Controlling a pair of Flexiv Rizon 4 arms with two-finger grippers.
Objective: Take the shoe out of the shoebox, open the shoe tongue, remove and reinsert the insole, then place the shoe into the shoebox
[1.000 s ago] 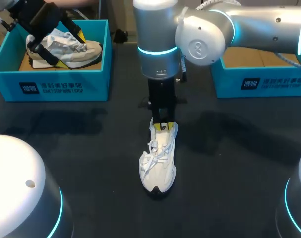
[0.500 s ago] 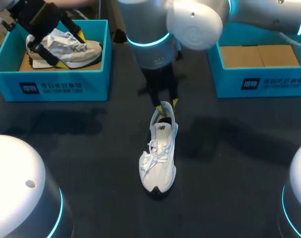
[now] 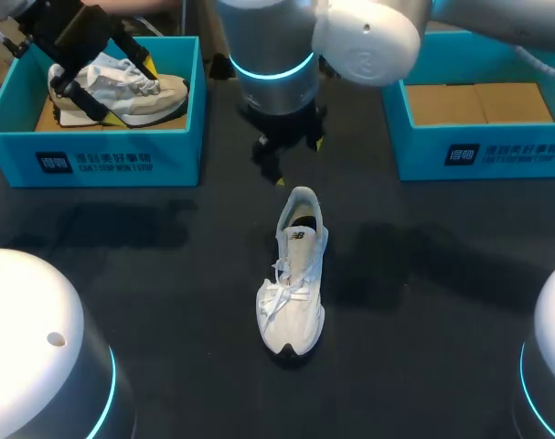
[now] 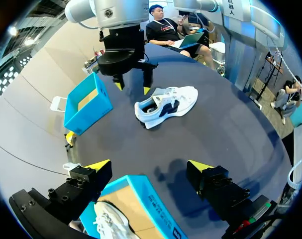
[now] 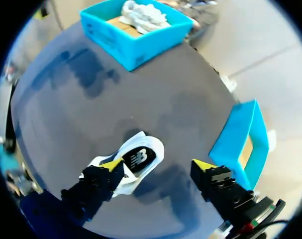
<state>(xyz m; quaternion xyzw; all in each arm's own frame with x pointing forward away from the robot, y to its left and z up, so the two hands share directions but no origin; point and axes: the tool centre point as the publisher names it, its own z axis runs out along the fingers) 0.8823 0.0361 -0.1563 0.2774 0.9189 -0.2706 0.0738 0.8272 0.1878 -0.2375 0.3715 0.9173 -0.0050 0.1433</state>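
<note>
A white shoe (image 3: 293,283) lies on the dark table's middle, toe toward the near edge, its mouth open at the far end. My right gripper (image 3: 298,163) hangs open just beyond the shoe's heel, holding nothing; in its wrist view the right gripper (image 5: 158,165) spreads wide with the white shoe (image 5: 136,160) below, under one finger. My left gripper (image 3: 131,90) stands open over a beige shoe (image 3: 122,91) inside the left blue shoebox (image 3: 94,160). In the left wrist view the left gripper (image 4: 150,165) is open above that box (image 4: 141,199); the white shoe (image 4: 165,104) lies ahead.
A second blue shoebox (image 3: 478,151) with a bare cardboard floor stands at the back right; it also shows as the blue box (image 5: 240,134) and the blue box (image 4: 86,104) in the wrist views. Dark table surrounds the white shoe.
My right gripper has opened, let go of the white shoe's far end, and risen back away from it. The shoe's mouth now shows. The left arm has stayed put.
</note>
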